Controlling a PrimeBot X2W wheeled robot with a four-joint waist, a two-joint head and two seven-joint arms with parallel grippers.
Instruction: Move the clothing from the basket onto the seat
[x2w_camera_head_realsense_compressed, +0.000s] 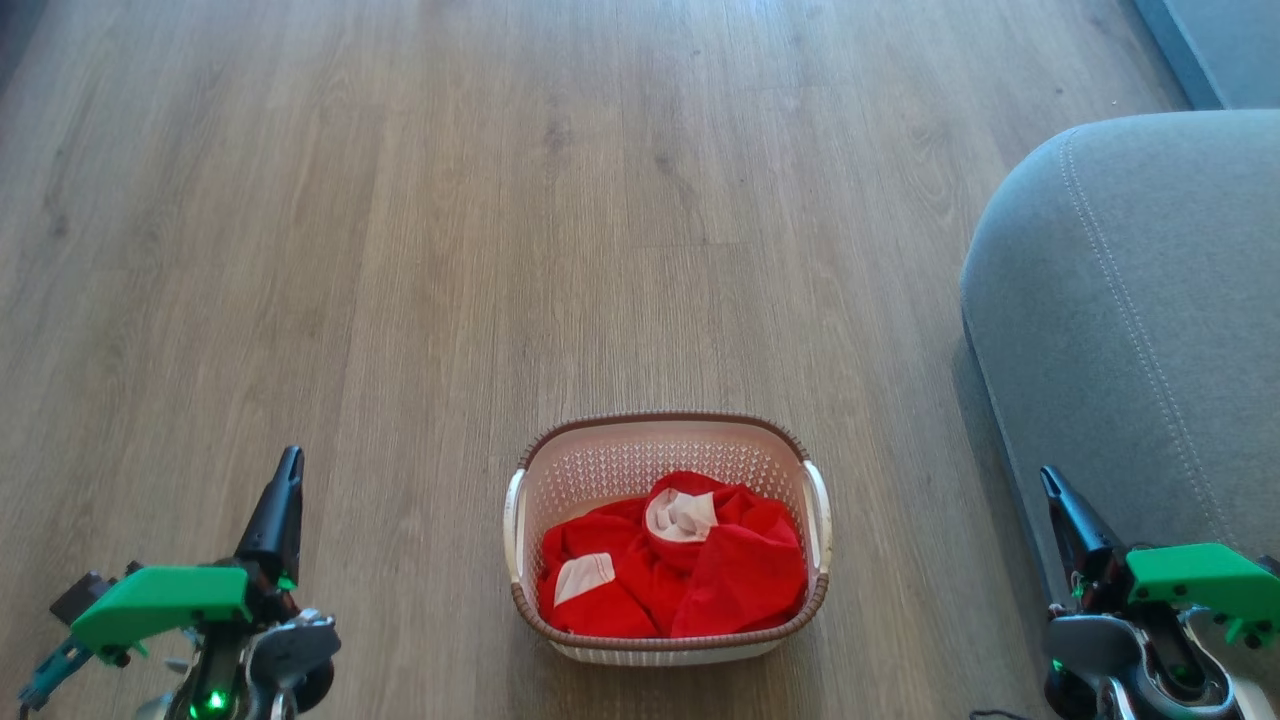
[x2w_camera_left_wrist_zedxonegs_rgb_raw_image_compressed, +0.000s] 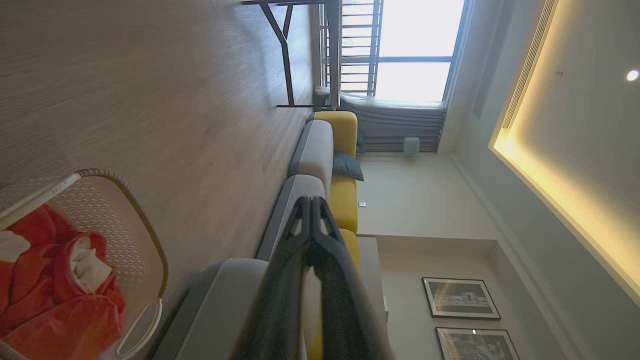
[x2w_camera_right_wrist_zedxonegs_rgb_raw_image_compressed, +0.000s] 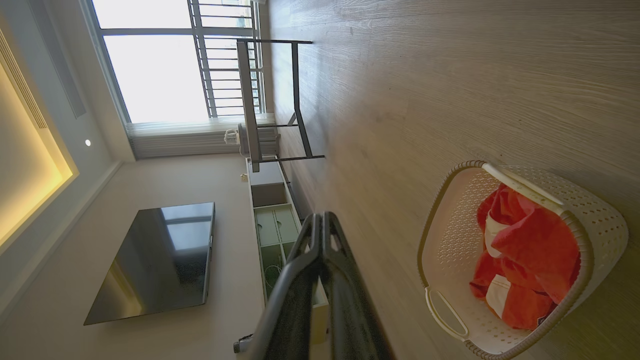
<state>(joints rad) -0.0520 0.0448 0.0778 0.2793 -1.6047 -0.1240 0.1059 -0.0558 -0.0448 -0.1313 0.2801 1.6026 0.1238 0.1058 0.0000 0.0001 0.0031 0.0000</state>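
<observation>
- Red fabric, the clothing (x2w_camera_head_realsense_compressed: 690, 570), lies bunched in the basket (x2w_camera_head_realsense_compressed: 665, 425), heaped toward the wall nearest the robot, with white patches showing on top and at the heap's left.
- That basket stands on the wooden floor (x2w_camera_head_realsense_compressed: 400, 250), straight ahead of the robot. Its long axis runs side to side, with a white handle at each short end.
- At the lower left of the head view, the left gripper (x2w_camera_head_realsense_compressed: 290, 458) has its fingers pressed together to one dark point and holds nothing. It hangs over bare floor, well to the left of the basket.
- At the lower right, the right gripper (x2w_camera_head_realsense_compressed: 1047, 475) is drawn to the same narrow point and is also empty. It sits against the front edge of the grey seat (x2w_camera_head_realsense_compressed: 1130, 300).
- The basket lies between the two grippers, so the clothing is inward of each.
- Neither arm looks clearly nearer the heap; both stand about equally far from their own handle.
- The seat rises to the robot's right, apart from the basket with a strip of floor between, so I judge the right arm to have the shorter carry.
- Whichever arm goes, its fingers must spread before they can reach down over the rim into the cloth.
</observation>
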